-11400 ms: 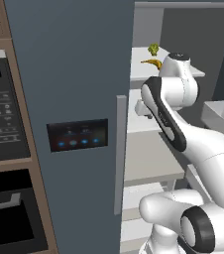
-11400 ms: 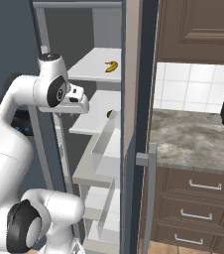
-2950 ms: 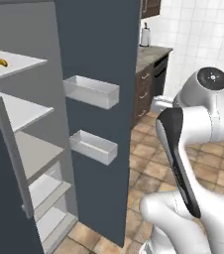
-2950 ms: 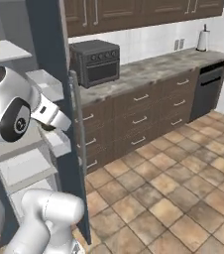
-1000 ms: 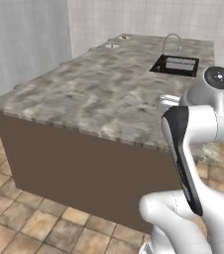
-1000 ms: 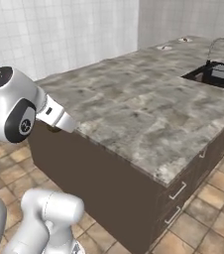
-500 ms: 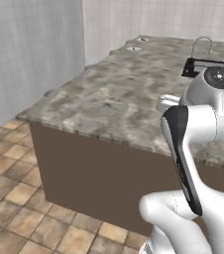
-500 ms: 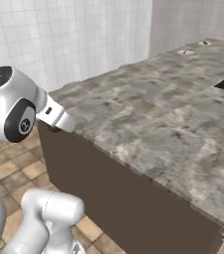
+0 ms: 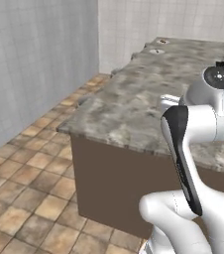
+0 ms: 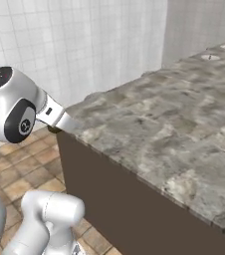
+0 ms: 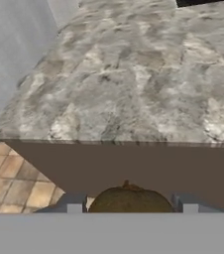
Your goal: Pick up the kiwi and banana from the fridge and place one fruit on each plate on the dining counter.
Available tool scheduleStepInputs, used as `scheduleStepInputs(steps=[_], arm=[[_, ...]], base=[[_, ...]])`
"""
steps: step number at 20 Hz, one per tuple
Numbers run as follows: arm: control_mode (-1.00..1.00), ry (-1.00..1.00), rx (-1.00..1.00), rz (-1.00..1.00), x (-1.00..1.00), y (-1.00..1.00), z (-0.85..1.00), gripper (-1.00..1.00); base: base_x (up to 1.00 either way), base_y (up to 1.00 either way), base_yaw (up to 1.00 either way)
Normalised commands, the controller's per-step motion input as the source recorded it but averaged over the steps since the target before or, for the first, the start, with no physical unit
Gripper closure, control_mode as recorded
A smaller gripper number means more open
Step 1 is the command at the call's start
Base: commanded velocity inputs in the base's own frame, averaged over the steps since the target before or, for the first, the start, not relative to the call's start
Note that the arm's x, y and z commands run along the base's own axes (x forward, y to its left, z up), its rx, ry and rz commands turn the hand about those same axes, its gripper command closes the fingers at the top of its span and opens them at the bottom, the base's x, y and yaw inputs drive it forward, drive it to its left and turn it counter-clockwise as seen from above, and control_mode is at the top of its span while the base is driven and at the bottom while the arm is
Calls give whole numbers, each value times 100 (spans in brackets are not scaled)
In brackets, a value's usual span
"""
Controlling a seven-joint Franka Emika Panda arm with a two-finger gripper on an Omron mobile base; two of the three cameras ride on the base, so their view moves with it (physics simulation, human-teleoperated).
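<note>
At the bottom of the hand view we see the kiwi (image 11: 129,198), a brown-green roundish fruit sitting between the two grey fingertips of the pincer (image 11: 129,207). The jaws stand partly apart and closed on it, so we judge it held, though only its upper half shows. Beyond it lies the end of the worktop (image 11: 134,74), grey-beige marbled stone on a dark brown base, with tiled floor (image 9: 29,188) around it.

From the left base view the arm is folded close to the body and the worktop runs away toward the far wall. Two small round pale shapes far along it may be the plates (image 9: 157,51), but they are too small to be sure. They lie well apart from us, near the far end.

Our main worry is that distance. We judge the carry is under way and the kiwi has not yet reached a plate, so the base has to go on along the worktop. A jolt or a sharp turn could shake a round fruit loose from a two-finger hold, and it would fall to the floor. The folded arm also hangs near the worktop's corner, so driving too close could knock it. A kiwi let go too high would roll off a flat plate.
</note>
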Motion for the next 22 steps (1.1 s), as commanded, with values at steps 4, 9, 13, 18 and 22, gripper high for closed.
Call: scheduleStepInputs(steps=[4, 9, 13, 18, 22], arm=[[100, 0, 0, 0, 0, 0, 0, 100], [100, 0, 0, 0, 0, 0, 0, 100], [100, 0, 0, 0, 0, 0, 0, 100], [100, 0, 0, 0, 0, 0, 0, 100], [100, 0, 0, 0, 0, 0, 0, 100]], base=[[100, 100, 0], [98, 100, 0], [96, 100, -2], [94, 100, -5], [87, 100, -24]])
